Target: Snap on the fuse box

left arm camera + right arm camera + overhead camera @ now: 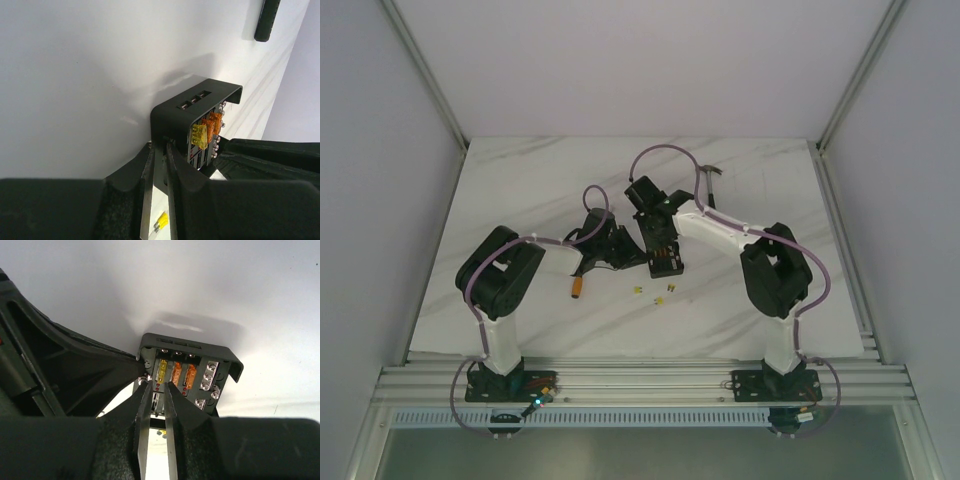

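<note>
The fuse box [666, 262] is a small black open box with yellow and orange fuses in it, at the middle of the table. In the left wrist view the fuse box [200, 107] stands tilted, and my left gripper [160, 146] is shut on its near black wall. In the right wrist view the fuse box [190, 370] faces the camera, and my right gripper [156, 386] is closed to a narrow slit over the middle of its face. From above, the left gripper [620, 250] and the right gripper [658, 238] meet at the box. I cannot make out a clear lid.
A small orange handle [580, 288] lies left of the box. Loose yellow fuses [660, 299] lie just in front of it; one shows below my left fingers [161, 221]. A dark tool [712, 180] lies at the back right.
</note>
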`<action>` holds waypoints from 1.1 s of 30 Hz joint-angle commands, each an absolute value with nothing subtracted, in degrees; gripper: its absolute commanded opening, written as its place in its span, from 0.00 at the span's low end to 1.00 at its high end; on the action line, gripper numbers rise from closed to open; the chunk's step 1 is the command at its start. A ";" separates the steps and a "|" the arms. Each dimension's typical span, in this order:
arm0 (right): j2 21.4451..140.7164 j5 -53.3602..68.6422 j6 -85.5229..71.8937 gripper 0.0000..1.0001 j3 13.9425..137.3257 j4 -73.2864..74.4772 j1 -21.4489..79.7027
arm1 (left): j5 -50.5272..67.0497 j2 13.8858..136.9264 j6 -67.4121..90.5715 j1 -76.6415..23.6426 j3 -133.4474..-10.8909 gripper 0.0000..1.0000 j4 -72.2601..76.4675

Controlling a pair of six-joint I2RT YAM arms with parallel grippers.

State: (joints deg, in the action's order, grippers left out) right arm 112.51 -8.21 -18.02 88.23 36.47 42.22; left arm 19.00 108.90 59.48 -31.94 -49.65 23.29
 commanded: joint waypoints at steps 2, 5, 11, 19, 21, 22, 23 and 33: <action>114.28 -9.81 -19.27 0.21 88.90 38.72 42.01 | 15.18 110.83 57.97 -32.61 -48.19 0.23 16.22; 115.04 -9.18 -19.17 0.19 89.15 38.69 42.01 | 15.16 110.83 58.00 -32.65 -48.25 0.24 16.22; 116.13 -8.57 -19.25 0.15 89.14 38.80 42.01 | 15.16 110.80 57.93 -32.63 -48.25 0.23 16.18; 117.83 -8.27 -18.30 0.00 89.12 41.28 42.01 | 15.23 111.06 58.03 -32.65 -48.25 0.24 16.20; 118.59 -8.38 -17.59 0.00 88.40 42.31 42.01 | 15.25 111.09 58.02 -32.61 -48.25 0.24 16.18; 119.02 -8.54 -17.25 0.00 87.78 42.81 42.01 | 15.28 111.17 58.00 -32.61 -48.21 0.24 16.23; 119.39 -8.88 -16.99 0.00 87.09 43.19 42.01 | 15.24 111.19 58.01 -32.63 -48.20 0.23 16.19; 123.27 -7.40 -15.65 0.00 78.99 41.53 42.10 | 15.20 111.45 58.10 -32.64 -48.33 0.23 16.25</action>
